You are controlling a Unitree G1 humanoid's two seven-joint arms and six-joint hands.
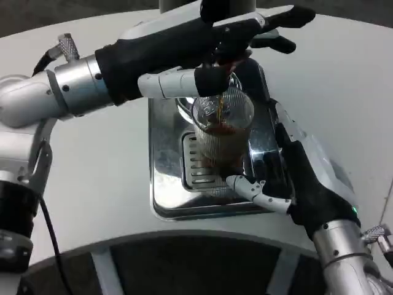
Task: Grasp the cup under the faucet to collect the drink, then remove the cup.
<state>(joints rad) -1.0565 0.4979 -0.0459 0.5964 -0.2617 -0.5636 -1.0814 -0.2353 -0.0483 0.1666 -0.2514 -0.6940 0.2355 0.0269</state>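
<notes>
While a thin brown stream is falling into it, the ribbed glass cup (pixel 223 132) is standing on the slotted grate (pixel 199 169) of the steel drip tray (pixel 167 203), partly filled with dark drink. Behind and above the cup, the left hand (pixel 209 43) is reaching across, though what its fingers are gripping cannot be told. Just right of the cup, the right hand (pixel 295 175) is lying over the tray's edge, fingers spread and holding nothing.

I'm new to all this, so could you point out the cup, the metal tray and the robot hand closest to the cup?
cup (pixel 222 132): head view, ribbed glass wall, mid-height.
metal tray (pixel 164 184): head view, bare left side.
right robot hand (pixel 288 178): head view, middle of the hand.
</notes>
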